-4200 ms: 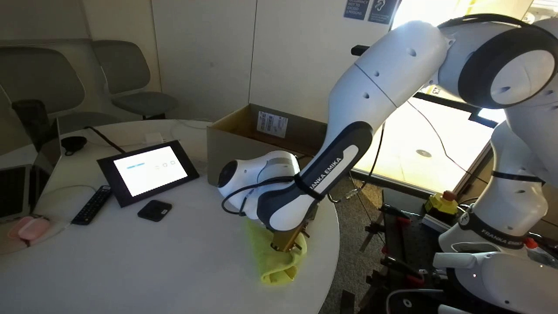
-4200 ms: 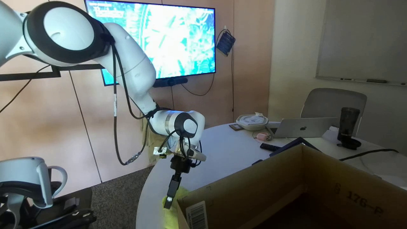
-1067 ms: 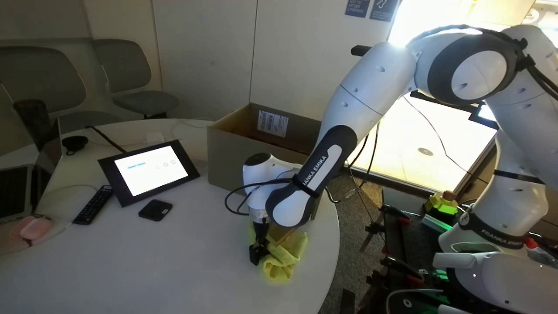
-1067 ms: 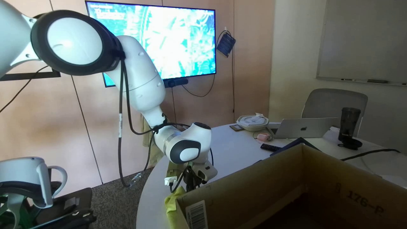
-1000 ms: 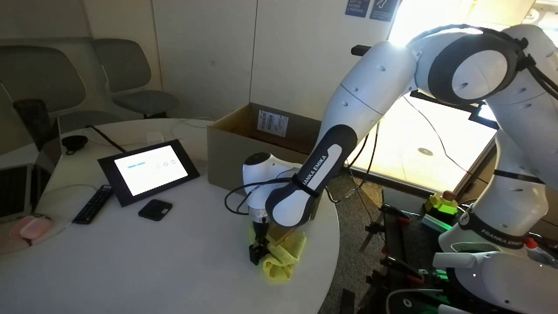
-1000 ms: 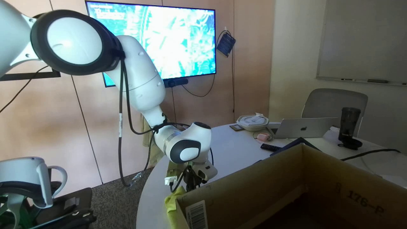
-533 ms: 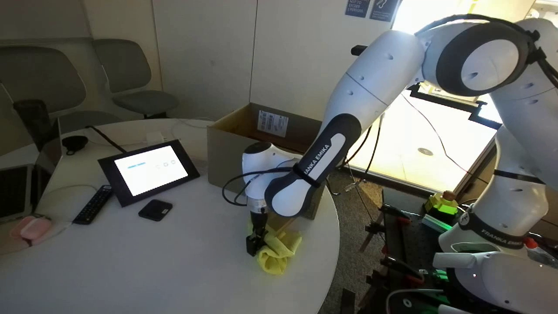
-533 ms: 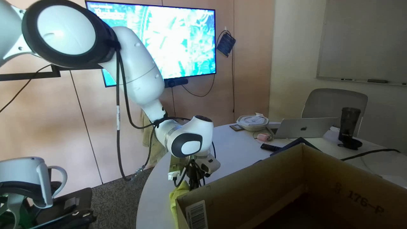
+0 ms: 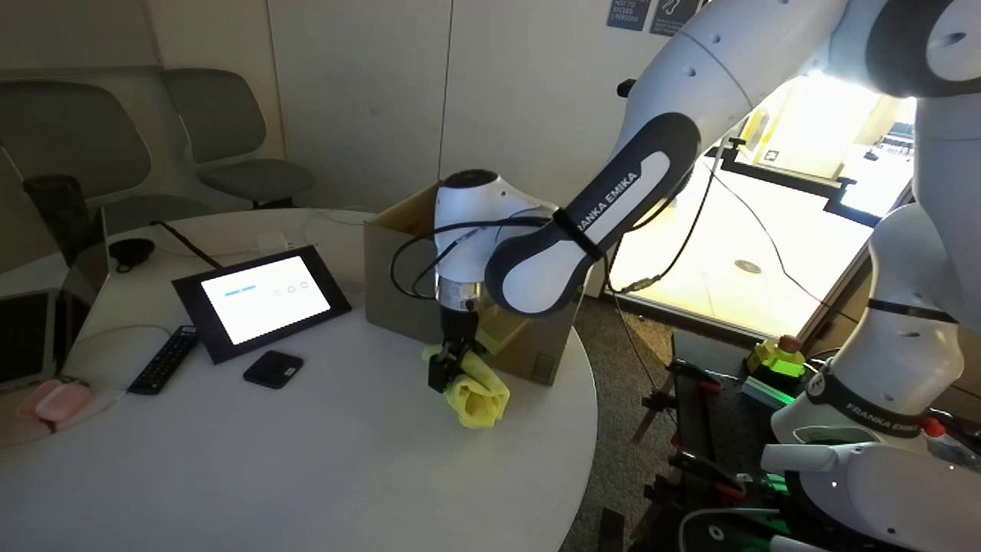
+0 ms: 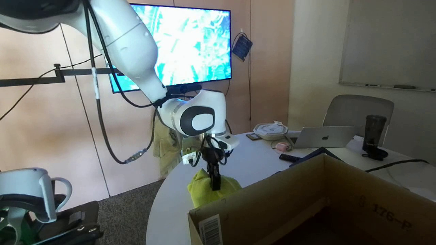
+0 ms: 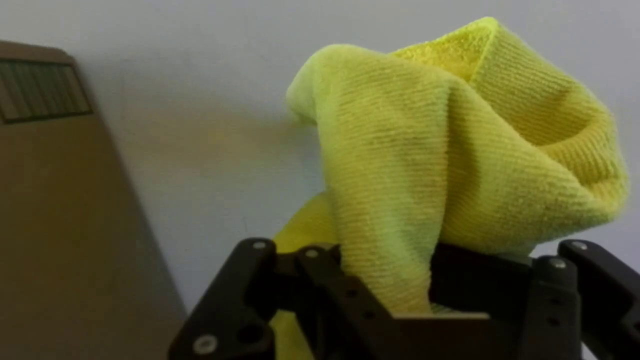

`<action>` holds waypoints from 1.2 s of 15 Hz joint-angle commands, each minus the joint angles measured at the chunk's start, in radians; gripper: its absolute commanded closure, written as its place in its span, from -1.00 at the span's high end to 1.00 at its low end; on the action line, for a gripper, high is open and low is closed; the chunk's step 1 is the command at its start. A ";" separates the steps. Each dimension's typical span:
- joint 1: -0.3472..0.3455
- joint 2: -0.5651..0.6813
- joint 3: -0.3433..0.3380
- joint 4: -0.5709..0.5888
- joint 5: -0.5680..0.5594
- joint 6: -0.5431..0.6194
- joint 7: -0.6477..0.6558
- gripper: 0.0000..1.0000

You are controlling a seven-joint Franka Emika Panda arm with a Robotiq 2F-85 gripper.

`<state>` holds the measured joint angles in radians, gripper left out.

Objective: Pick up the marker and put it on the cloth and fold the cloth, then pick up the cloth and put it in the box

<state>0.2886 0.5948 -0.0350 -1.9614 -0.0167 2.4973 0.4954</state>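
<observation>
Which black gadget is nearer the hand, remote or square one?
The square gadget: it lies between the hand gripping the cloth and the long, farther remote.

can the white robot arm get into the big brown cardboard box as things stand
Probably yes, after a lift: the cardboard box is open on top, but one wall stands between that opening and the black gripper, which holds the soft yellow-green cloth and looks lower than the rim.
</observation>
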 commanded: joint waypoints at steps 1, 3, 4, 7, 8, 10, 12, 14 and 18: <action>0.034 -0.177 -0.038 -0.101 -0.084 -0.013 0.020 -0.89; 0.039 -0.250 -0.054 -0.117 -0.137 -0.031 0.049 -0.89; 0.036 -0.287 -0.061 -0.115 -0.165 -0.056 0.069 -0.87; 0.006 -0.380 -0.054 -0.103 -0.218 -0.126 0.102 -0.89; -0.006 -0.406 -0.049 -0.100 -0.234 -0.146 0.117 -0.88; -0.034 -0.446 -0.039 -0.069 -0.252 -0.207 0.156 -0.87; -0.069 -0.466 -0.036 -0.036 -0.255 -0.263 0.206 -0.88; -0.109 -0.468 -0.037 -0.003 -0.242 -0.307 0.256 -0.88; -0.189 -0.447 -0.051 0.053 -0.225 -0.324 0.341 -0.88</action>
<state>0.1488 0.1302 -0.0888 -1.9644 -0.2502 2.1972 0.7695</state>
